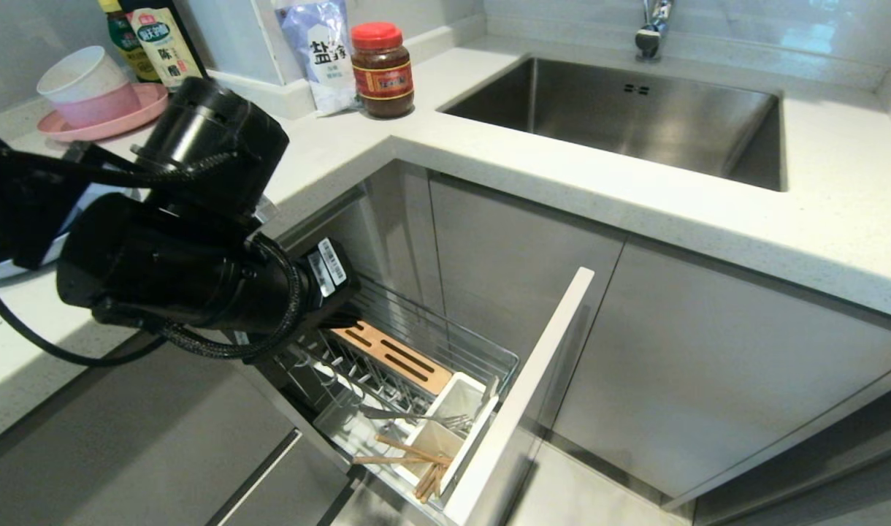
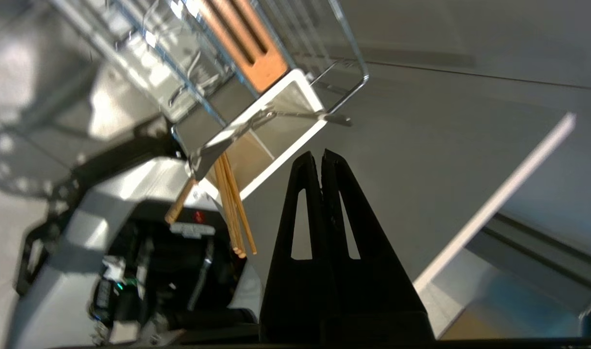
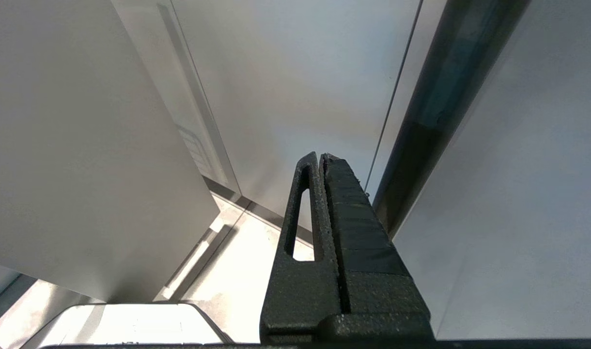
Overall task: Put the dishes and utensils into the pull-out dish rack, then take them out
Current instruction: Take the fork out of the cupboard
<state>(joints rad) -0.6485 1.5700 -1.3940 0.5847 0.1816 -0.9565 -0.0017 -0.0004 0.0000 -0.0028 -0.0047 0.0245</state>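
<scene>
Left arm bent over the pull-out dish rack [image 1: 416, 351], left claw [image 2: 321, 156] clenched, empty — at the rack's 6 o'clock, one fork [image 1: 423, 418], several chopsticks [image 1: 409, 453].

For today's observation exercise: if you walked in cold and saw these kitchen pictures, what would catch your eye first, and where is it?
The bulky black left arm fills the head view's left, above the pull-out dish rack drawn from the cabinet under the counter. In the rack's white caddy, wooden chopsticks and a silver fork lie askew. The left gripper is shut and empty, apart from the caddy.
</scene>
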